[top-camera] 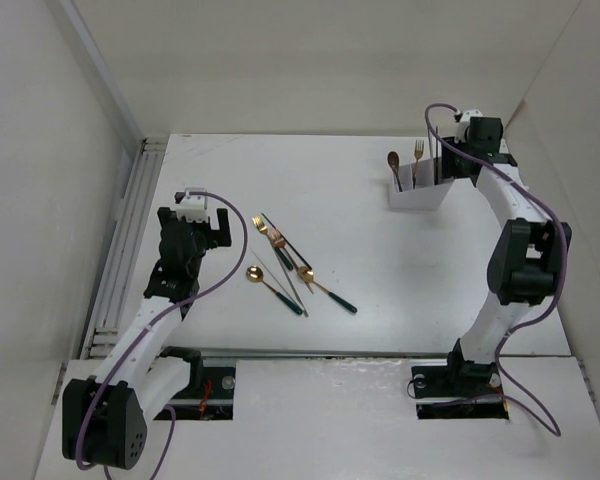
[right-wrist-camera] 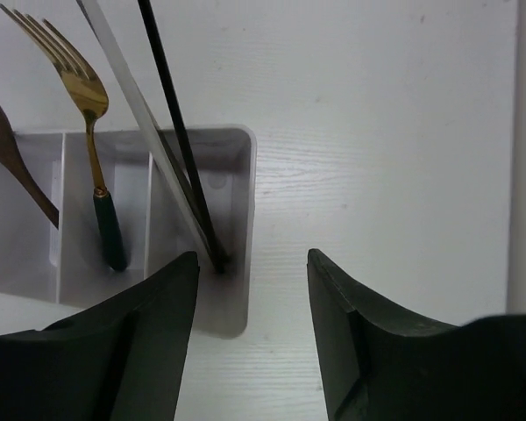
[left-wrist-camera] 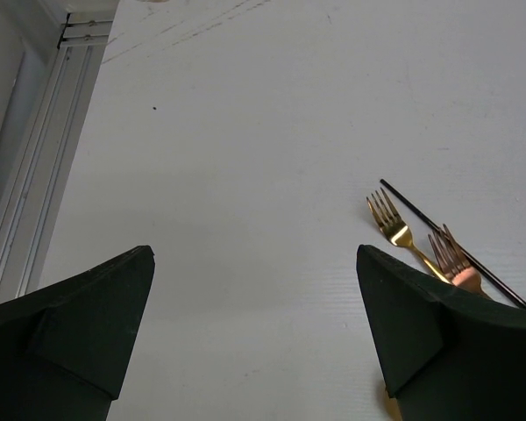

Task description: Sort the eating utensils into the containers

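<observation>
A white divided bin (top-camera: 420, 193) stands at the back right; it holds a spoon (top-camera: 394, 166), a fork (top-camera: 417, 160) and dark and pale sticks. In the right wrist view the bin (right-wrist-camera: 232, 316) shows the fork (right-wrist-camera: 88, 105), a dark chopstick (right-wrist-camera: 171, 105) and a pale stick (right-wrist-camera: 127, 88). My right gripper (right-wrist-camera: 252, 281) is open and empty just above the bin's right end. Loose forks (top-camera: 270, 235), spoons (top-camera: 260, 277) and chopsticks lie mid-table. My left gripper (left-wrist-camera: 254, 298) is open and empty, left of two forks (left-wrist-camera: 394, 228).
A ribbed metal rail (top-camera: 125, 230) runs along the table's left edge, beside the left wall. Purple cables loop from both arms. The back wall stands close behind the bin.
</observation>
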`<move>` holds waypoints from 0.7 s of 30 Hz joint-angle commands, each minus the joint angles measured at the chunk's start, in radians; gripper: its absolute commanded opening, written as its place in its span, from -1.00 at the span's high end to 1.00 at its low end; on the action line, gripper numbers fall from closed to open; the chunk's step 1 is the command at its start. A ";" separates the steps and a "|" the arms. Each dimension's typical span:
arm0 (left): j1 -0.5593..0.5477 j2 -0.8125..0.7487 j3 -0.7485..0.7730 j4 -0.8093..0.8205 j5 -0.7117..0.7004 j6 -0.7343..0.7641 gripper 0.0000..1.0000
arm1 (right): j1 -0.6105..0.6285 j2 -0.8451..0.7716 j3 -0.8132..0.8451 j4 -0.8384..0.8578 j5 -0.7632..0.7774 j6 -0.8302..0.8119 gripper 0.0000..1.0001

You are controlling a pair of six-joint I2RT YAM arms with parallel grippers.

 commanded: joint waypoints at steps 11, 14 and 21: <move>0.012 -0.058 -0.036 0.035 -0.034 -0.094 -1.00 | 0.464 -0.319 -0.098 0.092 0.017 -0.232 -0.45; 0.012 -0.058 -0.036 0.014 -0.087 -0.134 -1.00 | 0.620 -0.204 -0.058 0.080 -0.080 -0.128 -0.10; 0.012 -0.096 -0.036 -0.004 -0.173 -0.166 -1.00 | 0.805 0.064 0.024 0.110 -0.143 0.075 0.33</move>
